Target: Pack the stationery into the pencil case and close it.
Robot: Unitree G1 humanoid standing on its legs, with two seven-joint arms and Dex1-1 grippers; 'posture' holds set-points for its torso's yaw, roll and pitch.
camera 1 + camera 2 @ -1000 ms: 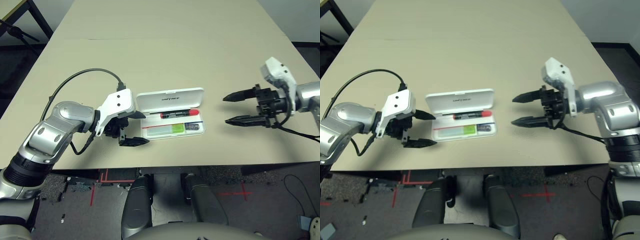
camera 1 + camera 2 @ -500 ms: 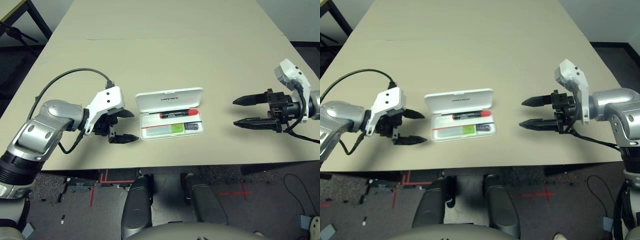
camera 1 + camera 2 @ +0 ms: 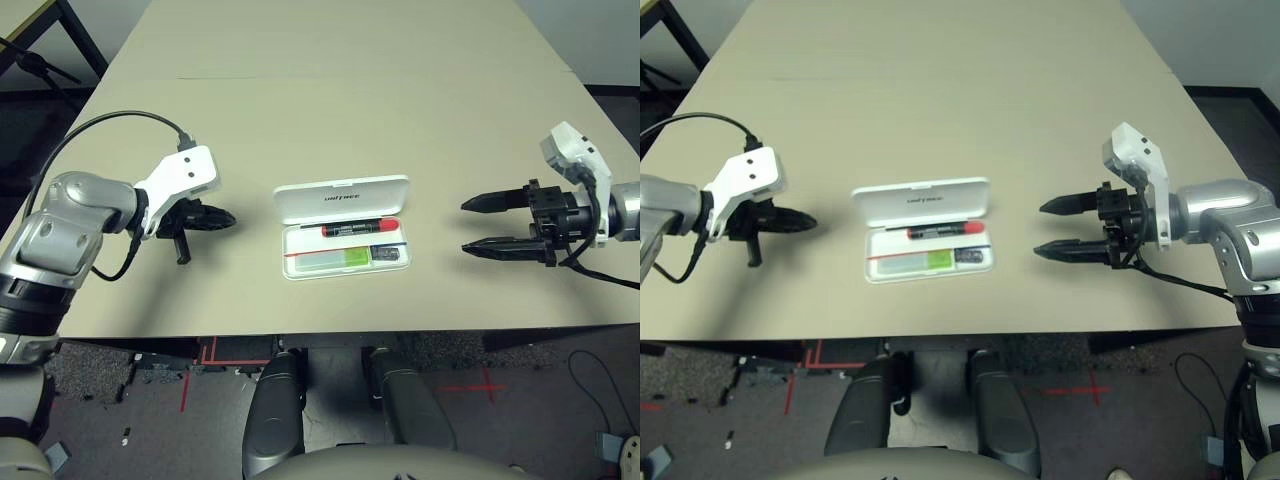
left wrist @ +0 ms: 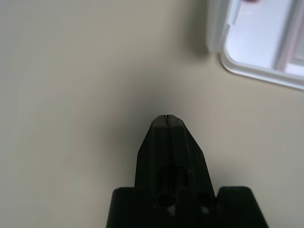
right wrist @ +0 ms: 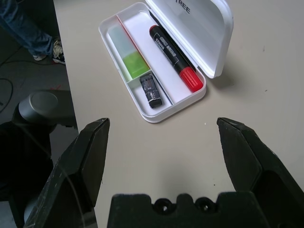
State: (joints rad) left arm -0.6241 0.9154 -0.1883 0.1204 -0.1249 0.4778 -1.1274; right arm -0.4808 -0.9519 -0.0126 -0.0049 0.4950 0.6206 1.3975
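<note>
Beige worktop [image 3: 330, 90], and the pencil case [image 3: 343, 226] lies open near its front edge, lid up, with the black pen [image 3: 355, 228], lime-green marker [image 3: 330, 260] and tiny block [image 3: 386, 254] all inside. Left pincer [image 3: 222, 217] has just backed off toward the left edge and snapped shut, empty. Right pincer [image 3: 480, 225] waits gaping, well apart. Packing looks done; closing the lid remains.

My white pencil case [image 3: 343, 225] lies open, lid raised; inside rest the red-ended black pen [image 5: 173, 58], green-white stick [image 5: 128, 56] and small dark block [image 5: 152, 90]
</note>
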